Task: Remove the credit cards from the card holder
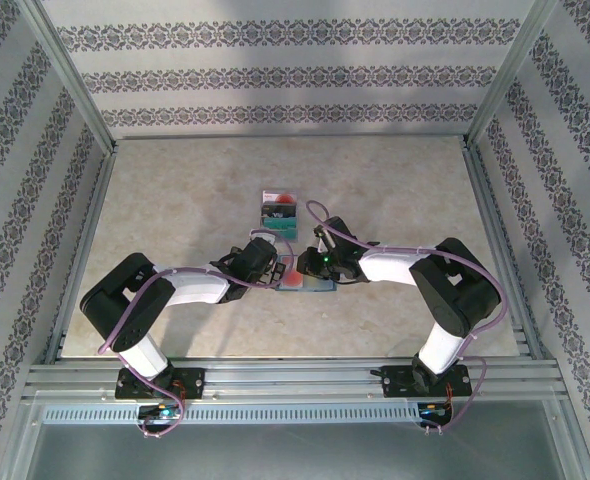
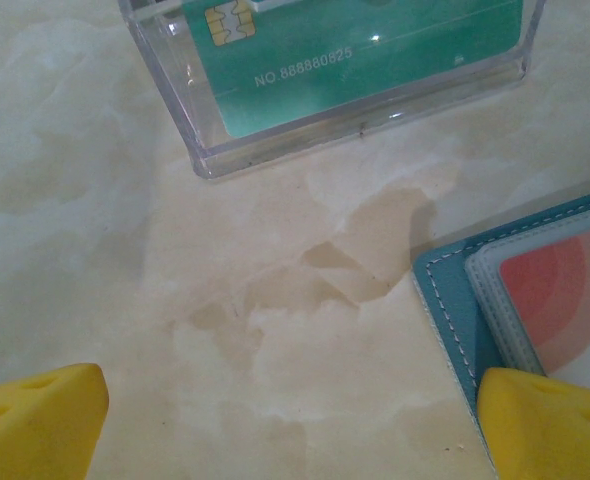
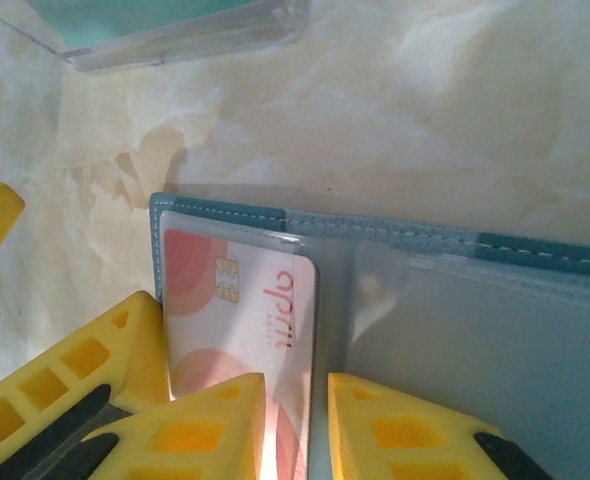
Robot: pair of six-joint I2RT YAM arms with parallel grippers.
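Fingers (image 3: 395, 435) of the right gripper (image 3: 295, 430), yellow wedges, stand narrowly apart over the glossy red-and-white card (image 3: 240, 310) in the clear pocket of the stitched blue wallet (image 3: 535, 255), grip unclear; left gripper (image 2: 295, 420) gapes wide, 1 finger at its corner.

I read "NO.888880825" on the teal-green card (image 2: 375, 60) at twelve o'clock; the red-and-white card (image 3: 237, 320) carries script I can't make out.

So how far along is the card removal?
Done: a teal-green plastic card lies in the clear plastic box, apart from the slate-blue soft card holder. In hand: the right gripper has its jaws narrowed over the red-and-white card, which sits in the holder's clear pocket; the left gripper is open beside it. Left: pulling that card out.
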